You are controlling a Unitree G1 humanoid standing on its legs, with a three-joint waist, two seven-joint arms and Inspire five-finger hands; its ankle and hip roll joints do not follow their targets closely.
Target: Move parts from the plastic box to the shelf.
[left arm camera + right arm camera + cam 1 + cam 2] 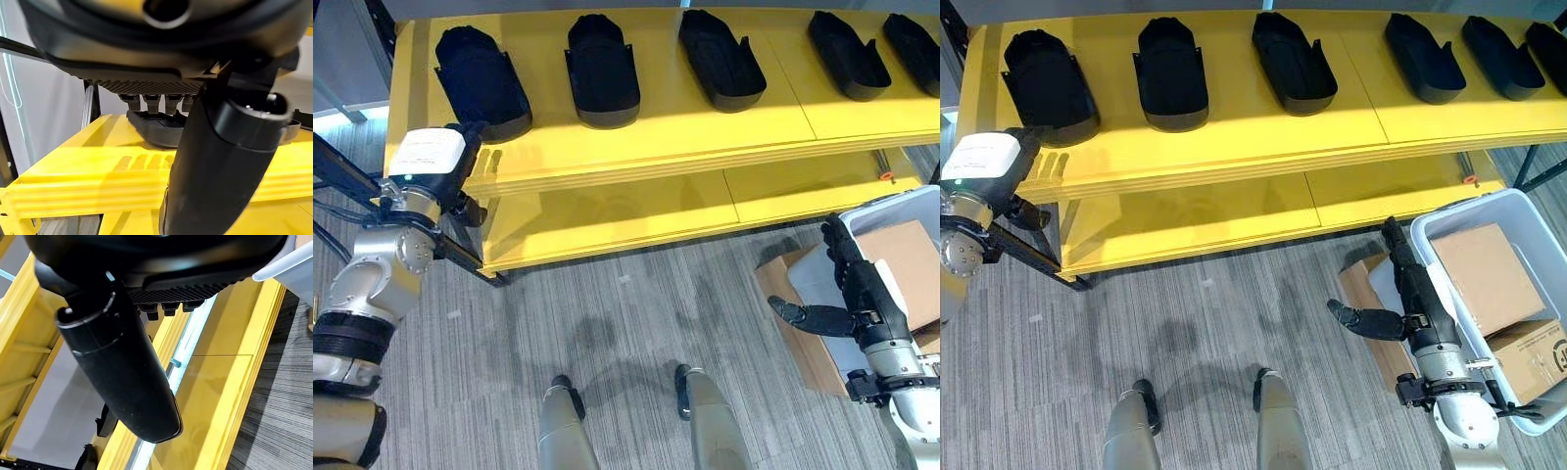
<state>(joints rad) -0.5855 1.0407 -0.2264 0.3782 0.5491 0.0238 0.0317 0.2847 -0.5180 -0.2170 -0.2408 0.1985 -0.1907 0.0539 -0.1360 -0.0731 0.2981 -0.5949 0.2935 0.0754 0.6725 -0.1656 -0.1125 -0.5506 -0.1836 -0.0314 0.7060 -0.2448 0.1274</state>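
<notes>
Left eye view: left hand (470,147) at the left front corner of the yellow shelf (656,127), fingers straight and relaxed, holding nothing, tips just short of the leftmost black part (481,80). Four more black parts ranged along the top board toward the right end: second (602,70), third (721,59), fourth (848,54), fifth (913,49). Farther right, right hand (850,284) spread wide and empty, thumb stuck out sideways, hovering at the left wall of the plastic box (901,208) below the shelf's right end. Cardboard boxes (1485,276) lay inside.
</notes>
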